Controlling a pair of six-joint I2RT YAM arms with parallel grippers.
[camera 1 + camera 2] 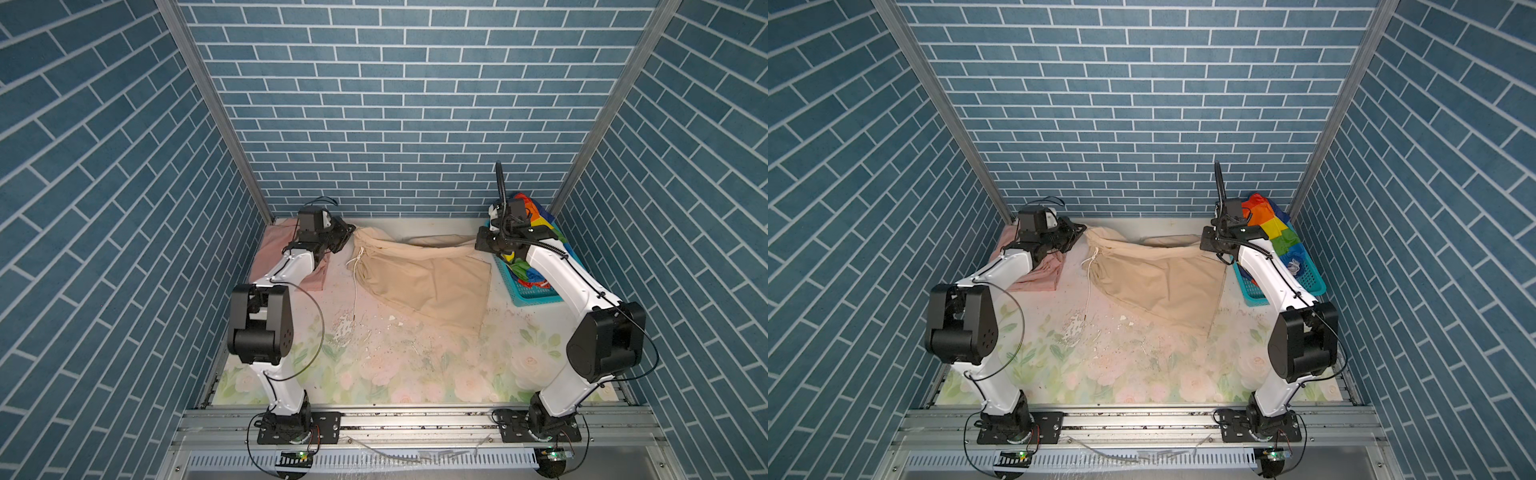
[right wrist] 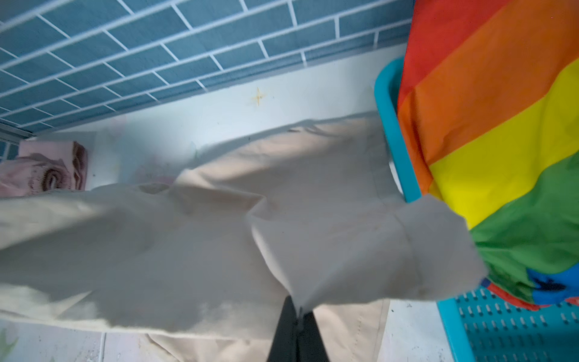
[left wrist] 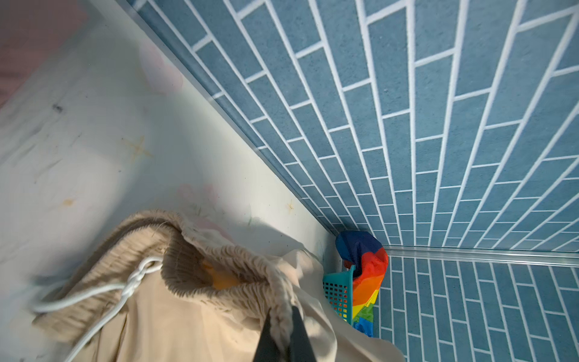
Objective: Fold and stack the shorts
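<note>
My left gripper [image 3: 282, 315] is clamped on the beige shorts [image 1: 424, 274] waistband [image 3: 244, 283] and my right gripper [image 2: 299, 310] pinches a leg, cloth strung across the far middle, pink shorts [image 1: 266, 249] folded far left, rainbow shorts [image 1: 1266, 226] in the far-right basket [image 1: 1310, 284].

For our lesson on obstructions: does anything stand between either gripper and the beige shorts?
Nothing visible does. The left gripper has its jaws shut on the beige shorts at the elastic waistband; the right gripper has its jaws shut on a leg end. The teal basket stands beside it, not between.
</note>
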